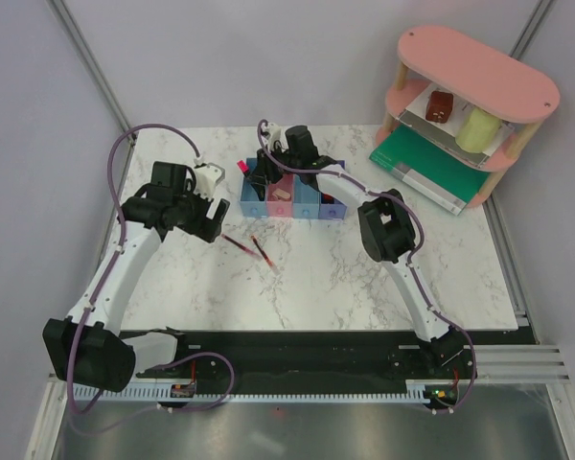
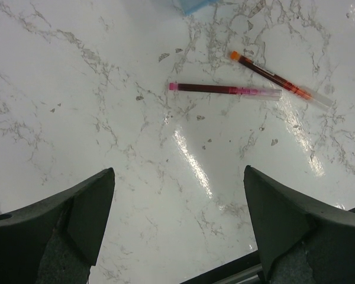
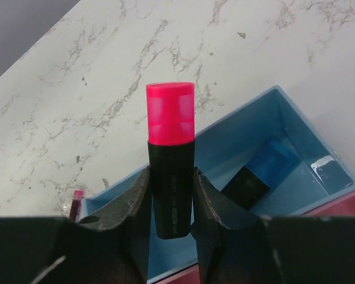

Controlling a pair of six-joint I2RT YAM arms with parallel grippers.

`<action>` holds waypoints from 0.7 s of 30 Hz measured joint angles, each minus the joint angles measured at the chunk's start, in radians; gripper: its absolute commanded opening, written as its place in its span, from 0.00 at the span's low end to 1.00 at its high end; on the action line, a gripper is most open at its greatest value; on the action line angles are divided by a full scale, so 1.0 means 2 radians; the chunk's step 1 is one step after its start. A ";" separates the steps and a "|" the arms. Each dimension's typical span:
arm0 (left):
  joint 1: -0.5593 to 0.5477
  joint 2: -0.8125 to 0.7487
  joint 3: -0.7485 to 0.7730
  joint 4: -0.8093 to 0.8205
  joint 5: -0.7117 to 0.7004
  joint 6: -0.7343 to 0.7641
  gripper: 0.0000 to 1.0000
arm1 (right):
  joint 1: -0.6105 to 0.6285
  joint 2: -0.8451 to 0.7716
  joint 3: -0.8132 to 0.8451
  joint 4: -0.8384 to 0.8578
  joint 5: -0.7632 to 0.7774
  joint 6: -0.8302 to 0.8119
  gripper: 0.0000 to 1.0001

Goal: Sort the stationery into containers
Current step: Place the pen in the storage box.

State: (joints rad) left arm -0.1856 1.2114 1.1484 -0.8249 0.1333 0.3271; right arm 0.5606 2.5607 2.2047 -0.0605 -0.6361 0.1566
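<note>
My right gripper (image 3: 170, 177) is shut on a black marker with a pink-red cap (image 3: 170, 118) and holds it upright over the leftmost light blue bin (image 3: 225, 139). A black marker with a blue end (image 3: 265, 171) lies in that bin. In the top view the right gripper (image 1: 259, 172) is at the left end of the row of four bins (image 1: 292, 209). The pink bin holds a pinkish block (image 1: 282, 195). My left gripper (image 2: 178, 171) is open and empty above the tabletop. Two thin red pens (image 2: 225, 89) (image 2: 278, 80) lie ahead of it, also seen from above (image 1: 238, 243) (image 1: 263, 251).
A pink oval two-tier shelf (image 1: 470, 72) stands at the back right with a brown block (image 1: 439, 105) and a pale green cylinder (image 1: 477, 129) on it. A green flat board (image 1: 426, 168) lies under it. A grey wall runs along the table's left side.
</note>
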 measured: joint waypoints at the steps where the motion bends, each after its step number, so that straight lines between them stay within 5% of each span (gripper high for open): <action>1: 0.000 0.002 0.001 -0.001 0.000 0.000 0.95 | -0.001 0.001 -0.002 0.000 0.003 -0.002 0.22; 9: 0.000 0.012 0.005 -0.004 0.006 0.001 0.95 | -0.003 -0.002 -0.010 0.006 0.021 -0.029 0.62; 21: 0.000 0.054 0.003 0.017 0.042 0.022 0.95 | -0.003 -0.062 -0.042 -0.067 0.074 -0.112 0.64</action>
State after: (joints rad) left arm -0.1856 1.3193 1.1542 -0.7902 0.2165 0.3702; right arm 0.5545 2.4359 2.1216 -0.1944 -0.4877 -0.0666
